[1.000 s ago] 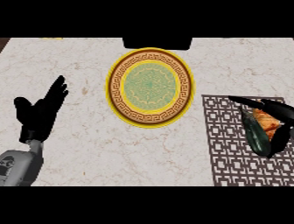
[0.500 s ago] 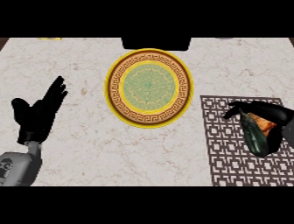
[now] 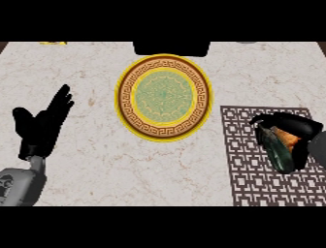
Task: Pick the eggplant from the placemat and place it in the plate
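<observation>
While my right robot hand (image 3: 295, 127) curls round the eggplant (image 3: 279, 147) over the placemat (image 3: 246, 160), left robot hand (image 3: 42, 123) rests open, plate (image 3: 164, 97) between.

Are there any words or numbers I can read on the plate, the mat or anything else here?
None: there is no text to read anywhere.
The plate has only a key-pattern border and a green swirly middle, no letters.
The placemat shows only a lattice of squares.
The eggplant, the right hand and the left hand carry no labels.
</observation>
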`<state>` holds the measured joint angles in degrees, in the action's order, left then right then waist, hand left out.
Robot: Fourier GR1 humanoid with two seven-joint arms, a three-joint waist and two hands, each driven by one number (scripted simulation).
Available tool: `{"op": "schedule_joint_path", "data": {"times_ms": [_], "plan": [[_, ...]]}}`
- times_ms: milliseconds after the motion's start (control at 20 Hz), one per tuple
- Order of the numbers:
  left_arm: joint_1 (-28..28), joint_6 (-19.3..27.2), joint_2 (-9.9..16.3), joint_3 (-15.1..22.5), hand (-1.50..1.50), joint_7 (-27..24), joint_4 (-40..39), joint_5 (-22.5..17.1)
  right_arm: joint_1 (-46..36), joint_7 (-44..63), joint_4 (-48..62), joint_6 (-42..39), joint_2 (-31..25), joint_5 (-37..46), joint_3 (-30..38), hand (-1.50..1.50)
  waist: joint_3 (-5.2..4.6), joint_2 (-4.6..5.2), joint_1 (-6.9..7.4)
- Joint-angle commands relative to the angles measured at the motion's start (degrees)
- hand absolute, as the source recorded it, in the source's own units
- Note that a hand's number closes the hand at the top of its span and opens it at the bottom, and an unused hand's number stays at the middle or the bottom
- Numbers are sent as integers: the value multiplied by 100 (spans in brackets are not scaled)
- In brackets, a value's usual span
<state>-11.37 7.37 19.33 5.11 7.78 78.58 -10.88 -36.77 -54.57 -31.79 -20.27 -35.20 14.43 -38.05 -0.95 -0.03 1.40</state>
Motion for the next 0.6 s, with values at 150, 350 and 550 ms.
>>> {"op": "schedule_joint_path", "data": {"times_ms": [150, 350, 550], "plan": [[27, -71, 52, -6, 0, 36, -56, 25, -492, 2143, -832, 832, 2157, 268, -318, 150, 56, -105, 11], [134, -132, -10, 55, 0, 28, -152, 0, -1049, 3487, -1136, 1568, 3081, 673, -450, 150, 32, -231, 51], [180, -92, -33, 55, 0, -21, -82, 20, -1239, 4801, -1727, 2749, 3481, 856, -425, 150, 70, -269, -13]]}}
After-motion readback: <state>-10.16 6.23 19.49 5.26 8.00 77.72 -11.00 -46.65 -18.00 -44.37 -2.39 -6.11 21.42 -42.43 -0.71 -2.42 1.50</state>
